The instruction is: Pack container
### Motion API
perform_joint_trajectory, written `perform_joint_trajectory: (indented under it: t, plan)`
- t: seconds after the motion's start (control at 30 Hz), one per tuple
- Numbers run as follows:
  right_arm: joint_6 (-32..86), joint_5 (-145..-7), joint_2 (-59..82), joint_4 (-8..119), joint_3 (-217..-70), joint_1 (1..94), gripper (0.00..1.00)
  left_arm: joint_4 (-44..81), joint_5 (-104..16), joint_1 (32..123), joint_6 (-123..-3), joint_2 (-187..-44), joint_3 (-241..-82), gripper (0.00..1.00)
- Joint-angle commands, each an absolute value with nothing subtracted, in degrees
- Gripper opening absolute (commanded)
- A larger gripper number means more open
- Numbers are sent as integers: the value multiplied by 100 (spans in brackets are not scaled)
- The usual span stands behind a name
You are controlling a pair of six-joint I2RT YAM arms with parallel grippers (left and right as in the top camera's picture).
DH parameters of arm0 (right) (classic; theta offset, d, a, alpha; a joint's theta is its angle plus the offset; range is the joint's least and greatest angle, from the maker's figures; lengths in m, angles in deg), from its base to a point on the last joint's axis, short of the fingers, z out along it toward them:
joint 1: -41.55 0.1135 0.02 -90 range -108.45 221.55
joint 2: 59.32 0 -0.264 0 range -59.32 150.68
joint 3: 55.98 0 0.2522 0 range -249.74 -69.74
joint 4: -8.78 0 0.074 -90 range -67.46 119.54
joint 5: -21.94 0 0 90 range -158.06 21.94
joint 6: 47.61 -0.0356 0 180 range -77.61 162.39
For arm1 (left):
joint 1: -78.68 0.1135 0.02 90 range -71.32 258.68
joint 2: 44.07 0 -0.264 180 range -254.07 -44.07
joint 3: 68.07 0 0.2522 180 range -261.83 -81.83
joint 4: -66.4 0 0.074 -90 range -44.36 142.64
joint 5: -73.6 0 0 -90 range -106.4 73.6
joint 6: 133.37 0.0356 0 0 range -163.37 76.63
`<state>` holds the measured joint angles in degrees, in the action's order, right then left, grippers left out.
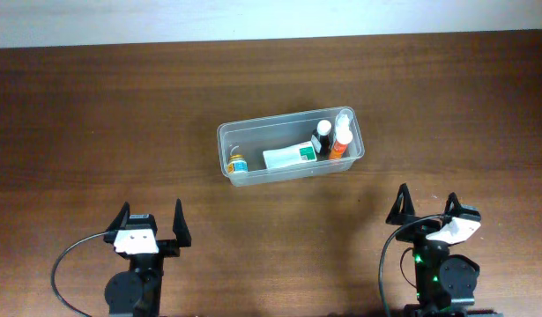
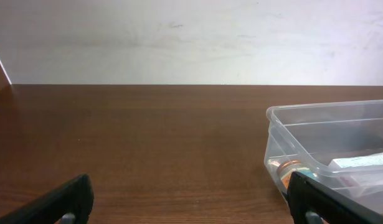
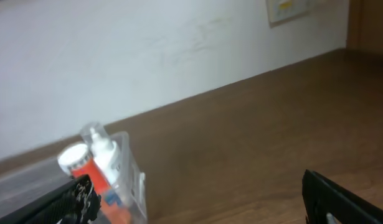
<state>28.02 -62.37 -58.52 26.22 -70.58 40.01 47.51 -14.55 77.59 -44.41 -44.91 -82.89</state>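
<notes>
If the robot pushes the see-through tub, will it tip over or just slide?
It would probably slide, because the container sits low and wide on the smooth table. It is likely light, since it looks like thin clear plastic with only small things inside. The bottles standing at one end might wobble or fall over if it is shoved fast.

Open table (image 1: 94,106) all round container (image 1: 279,118), bottles (image 1: 339,136) and box (image 1: 290,156) crowding its right, jar (image 1: 238,163) front-left

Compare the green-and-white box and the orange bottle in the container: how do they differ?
The green-and-white box lies flat near the middle; the orange bottle stands at the right end. The box is rectangular, white and green; the bottle is round, white-capped. Both are inside the container.
</notes>
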Motion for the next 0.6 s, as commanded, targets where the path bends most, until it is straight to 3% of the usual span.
perform_joint_trajectory:
  t: [0.0, 0.3, 0.57]
  plan:
    - [3565, -6398, -5913, 2683, -7006, 4042, 98, 4744, -1536, 7799, -4373, -4437, -8267, 99]
    - [4391, -6505, -5913, 2699, -7006, 4042, 98, 4744, -1536, 7799, -4373, -4437, -8267, 99]
    - [4387, -6508, -5913, 2697, -7006, 4042, 98, 4744, -1536, 7799, -4375, -4437, -8267, 99]
